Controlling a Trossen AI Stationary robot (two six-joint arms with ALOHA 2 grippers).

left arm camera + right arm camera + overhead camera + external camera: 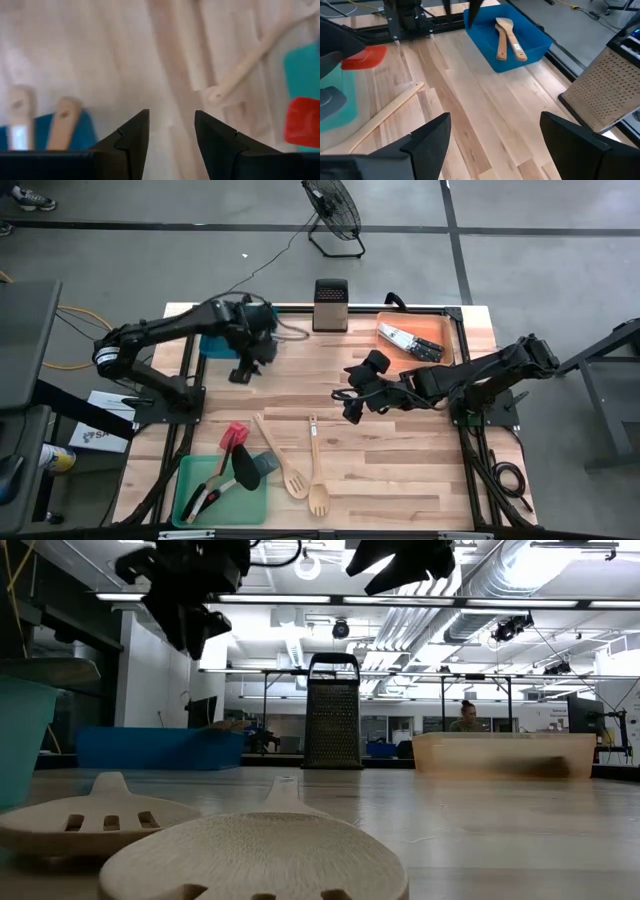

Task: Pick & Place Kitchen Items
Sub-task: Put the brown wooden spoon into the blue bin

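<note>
My left gripper point(243, 372) point(171, 135) hangs open above the table beside the blue tray point(213, 345), nothing between its fingers. Two pale wooden utensils point(507, 37) lie in that tray. My right gripper point(352, 408) point(495, 135) hovers wide open over the table's middle and holds nothing. A wooden slotted spoon point(281, 457) and a wooden slotted spatula point(317, 475) lie flat on the table near the front. A red spatula point(233, 437), a grey one point(263, 464) and a black one point(240, 472) lie at the green tray point(228, 498). Knives point(410, 340) rest in the orange tray point(440, 325).
An upright metal box grater point(330, 305) stands at the far edge between the blue and orange trays. Bare wood lies between the two grippers and along the table's right half. A floor fan point(333, 215) stands beyond the table.
</note>
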